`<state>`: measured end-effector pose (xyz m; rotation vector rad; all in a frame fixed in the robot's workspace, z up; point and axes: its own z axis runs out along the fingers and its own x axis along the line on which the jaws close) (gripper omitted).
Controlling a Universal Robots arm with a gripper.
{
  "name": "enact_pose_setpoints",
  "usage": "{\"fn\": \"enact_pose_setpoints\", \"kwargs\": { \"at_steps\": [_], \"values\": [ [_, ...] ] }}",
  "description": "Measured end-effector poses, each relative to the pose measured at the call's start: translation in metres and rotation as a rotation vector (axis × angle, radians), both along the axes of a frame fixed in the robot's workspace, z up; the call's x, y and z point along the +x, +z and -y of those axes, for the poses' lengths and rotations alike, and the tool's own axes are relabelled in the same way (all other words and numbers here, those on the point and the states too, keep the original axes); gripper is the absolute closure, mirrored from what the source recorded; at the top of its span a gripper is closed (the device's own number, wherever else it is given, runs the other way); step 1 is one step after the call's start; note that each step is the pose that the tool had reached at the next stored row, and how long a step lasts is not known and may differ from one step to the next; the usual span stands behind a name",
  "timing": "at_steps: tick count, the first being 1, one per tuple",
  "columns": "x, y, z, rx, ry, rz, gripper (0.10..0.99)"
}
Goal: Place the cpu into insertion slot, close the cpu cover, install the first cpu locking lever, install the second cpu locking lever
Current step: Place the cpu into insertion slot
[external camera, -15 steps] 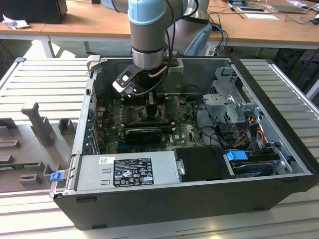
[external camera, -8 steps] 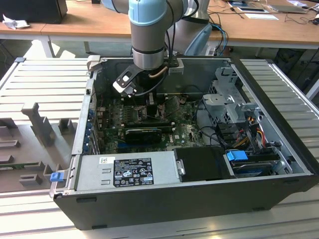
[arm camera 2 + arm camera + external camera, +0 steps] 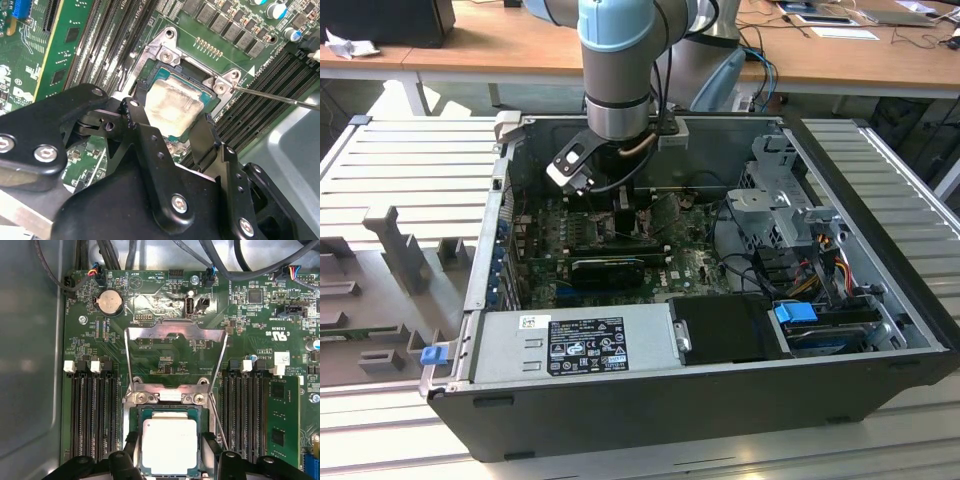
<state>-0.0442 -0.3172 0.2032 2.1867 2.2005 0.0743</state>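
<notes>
The pale square metal cpu (image 3: 169, 446), straddled by the tool (image 3: 170, 441), is best seated flat in the black-rimmed insertion slot (image 3: 134, 422); grip cannot be told.

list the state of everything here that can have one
cpu: lying flat in the slot
slot: holding the cpu, uncovered
cover: open, swung back off the slot
lever: raised, not latched
gripper: down at the cpu
case: side open
</notes>
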Motion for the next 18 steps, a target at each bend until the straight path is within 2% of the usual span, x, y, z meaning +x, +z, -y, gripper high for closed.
{"fn": "enact_pose_setpoints", "kwargs": {
  "at_steps": [9,17,18],
  "values": [
    [0.0001,0.006,-0.0001,-0.003,0.0,0.0001,0.498],
    [0.0,0.0079,0.0,-0.005,-0.001,0.0,0.98],
    [0.0,0.0082,0.0,-0.005,-0.001,-0.0001,0.98]
  ]
}}
